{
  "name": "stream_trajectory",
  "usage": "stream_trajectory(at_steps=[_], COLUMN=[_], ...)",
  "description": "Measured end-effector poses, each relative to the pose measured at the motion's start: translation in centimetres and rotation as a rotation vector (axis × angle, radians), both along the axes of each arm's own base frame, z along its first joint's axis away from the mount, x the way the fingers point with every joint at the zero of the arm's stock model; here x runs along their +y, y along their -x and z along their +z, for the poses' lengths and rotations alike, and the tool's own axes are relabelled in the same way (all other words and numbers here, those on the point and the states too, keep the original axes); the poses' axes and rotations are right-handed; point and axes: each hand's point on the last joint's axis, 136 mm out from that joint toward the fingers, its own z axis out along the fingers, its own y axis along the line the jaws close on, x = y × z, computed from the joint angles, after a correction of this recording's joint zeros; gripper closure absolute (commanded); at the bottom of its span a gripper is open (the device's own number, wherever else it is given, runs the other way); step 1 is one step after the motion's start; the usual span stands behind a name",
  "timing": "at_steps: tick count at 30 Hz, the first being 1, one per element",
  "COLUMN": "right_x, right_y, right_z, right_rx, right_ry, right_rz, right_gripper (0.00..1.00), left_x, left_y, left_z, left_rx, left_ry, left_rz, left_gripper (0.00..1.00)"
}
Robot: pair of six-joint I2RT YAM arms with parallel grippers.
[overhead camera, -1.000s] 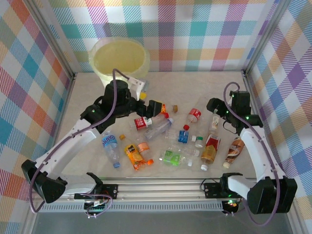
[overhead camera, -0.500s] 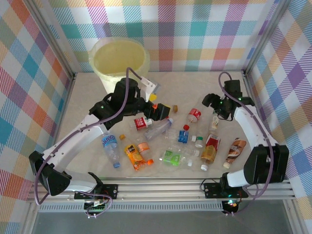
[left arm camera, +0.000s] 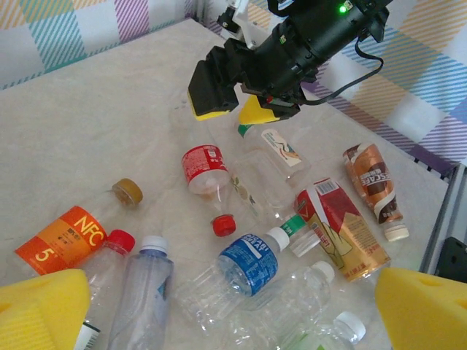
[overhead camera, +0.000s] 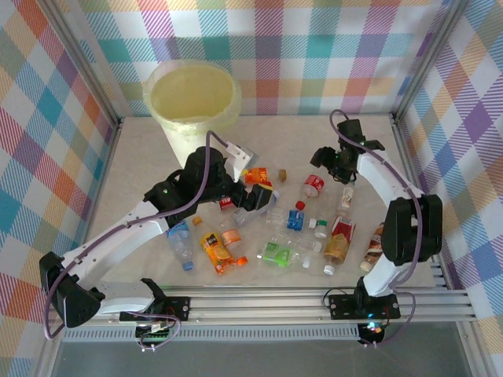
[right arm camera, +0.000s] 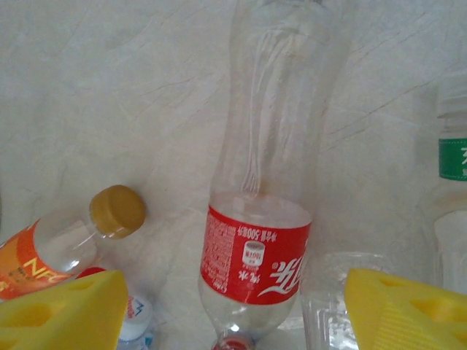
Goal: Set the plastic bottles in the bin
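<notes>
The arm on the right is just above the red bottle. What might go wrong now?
The right gripper straddles the red-label bottle, but an orange-label bottle lies close by one pad, so the jaws might pinch or shove it too. The red-label bottle is smooth and round, so it might slip out. The bin stands far back on the left, past the left gripper, so the two grippers might bump on the way.

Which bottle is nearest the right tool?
The clear bottle with the red label, framed between the right tool and its yellow pads; the orange-labelled one sits off to one side.
</notes>
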Motion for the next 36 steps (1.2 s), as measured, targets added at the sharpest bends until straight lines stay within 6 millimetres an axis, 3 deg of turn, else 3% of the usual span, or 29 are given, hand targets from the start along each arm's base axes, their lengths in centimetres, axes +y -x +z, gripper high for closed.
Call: stream_trajectory(at_steps=[12,36], right_x=[-0.2,0.2], right_y=[-1.4,-3.9], right_z=[-2.9,-8.0], right_rx=[0.061,0.138], right_ry=[0.047,0.058], right_rz=[-0.020,-0.041], right_gripper=[0.25,0.27], left_x=[-0.7,-0.1], left_y=[0.6,0.0], left_z=[-0.1,-0.2], left_rx=[-0.046,-0.077], left_ry=[-0.041,-0.069], left_rz=[-0.002,0.033], left_gripper=[0.00,0.00])
